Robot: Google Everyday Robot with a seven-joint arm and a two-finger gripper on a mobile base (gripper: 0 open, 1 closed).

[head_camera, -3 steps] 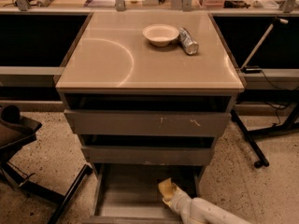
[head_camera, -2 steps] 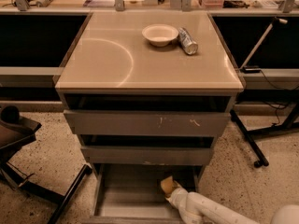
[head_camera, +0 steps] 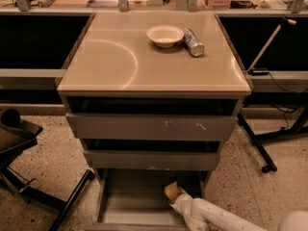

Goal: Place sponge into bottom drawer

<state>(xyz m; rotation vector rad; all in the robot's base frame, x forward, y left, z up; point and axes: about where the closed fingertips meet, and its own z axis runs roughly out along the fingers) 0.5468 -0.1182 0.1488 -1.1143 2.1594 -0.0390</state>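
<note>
The bottom drawer [head_camera: 130, 203] is pulled out, and its plain grey floor shows below the two upper drawers. My gripper [head_camera: 176, 198] is at the end of the white arm, which comes in from the lower right. It is over the right part of the drawer's floor. It is opening around the pale yellow sponge [head_camera: 171, 191], which sticks out at its tip just under the middle drawer's front. The arm hides the fingers for the most part. I cannot tell whether the sponge touches the drawer floor.
A white bowl [head_camera: 165, 35] and a silver can [head_camera: 194, 42] stand on the cabinet top [head_camera: 110, 66]. The top drawer [head_camera: 151, 127] and middle drawer [head_camera: 151, 160] stick out slightly. A dark chair base [head_camera: 29, 186] is at the left, and a black stand leg [head_camera: 255, 148] is at the right.
The arm and the sponge have shifted slightly down and back over the drawer. Nothing else has moved.
</note>
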